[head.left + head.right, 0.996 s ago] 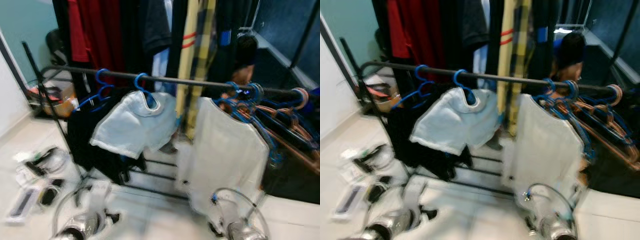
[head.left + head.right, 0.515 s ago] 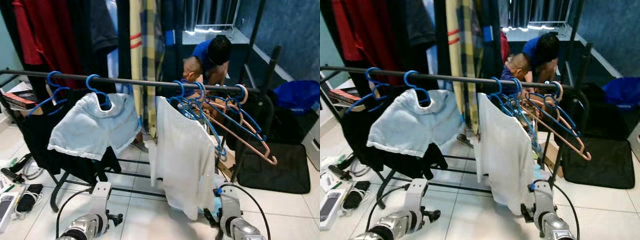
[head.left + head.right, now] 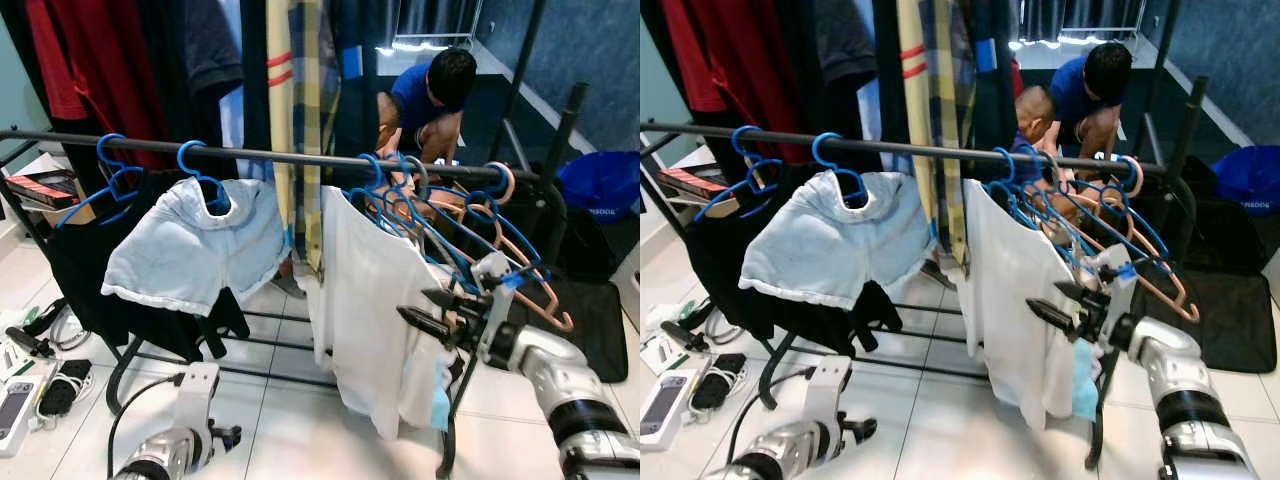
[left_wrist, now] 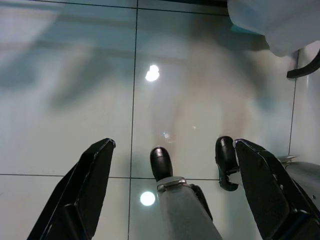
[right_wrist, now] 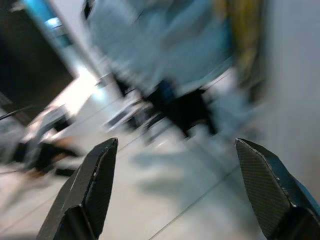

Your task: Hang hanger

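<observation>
Hangers (image 3: 470,215) on rail (image 3: 300,158); right gripper (image 3: 428,310) spread beside white shirt (image 3: 365,300).

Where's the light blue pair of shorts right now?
In the left eye view the light blue shorts hang on a blue hanger toward the left of the black rail, between a black garment and the white shirt.
</observation>
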